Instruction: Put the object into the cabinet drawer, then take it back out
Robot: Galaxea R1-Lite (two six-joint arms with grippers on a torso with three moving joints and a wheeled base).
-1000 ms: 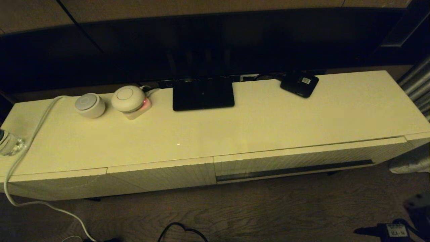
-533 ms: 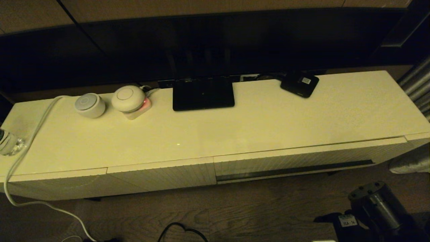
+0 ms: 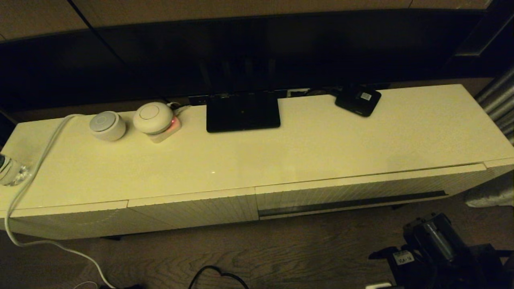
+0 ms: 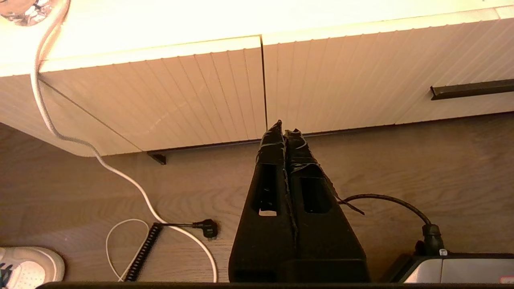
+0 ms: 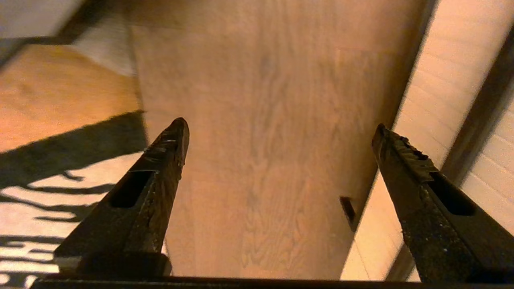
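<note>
The cabinet drawer [image 3: 361, 188] is closed, its ribbed cream front flush with the cabinet and its long dark handle slot [image 3: 353, 203] showing. The black umbrella is out of view in every frame. My right arm [image 3: 431, 240] hangs low over the floor in front of the drawer's right end. In the right wrist view my right gripper [image 5: 280, 125] is open and empty above the wooden floor, with the drawer front [image 5: 425, 104] beside one finger. My left gripper [image 4: 285, 127] is shut and empty, pointing at the seam between two ribbed fronts, with the drawer [image 4: 361, 72] on one side.
On the cabinet top stand a flat black stand [image 3: 243, 112], a small black box with a white label [image 3: 358, 100] and two white round devices [image 3: 107, 125]. A white cable [image 3: 24, 188] trails off the left end. A black cable [image 3: 217, 275] lies on the floor.
My right arm has come into the head view at the lower right and shifted a little left, toward the drawer. The drawer has stayed closed.
</note>
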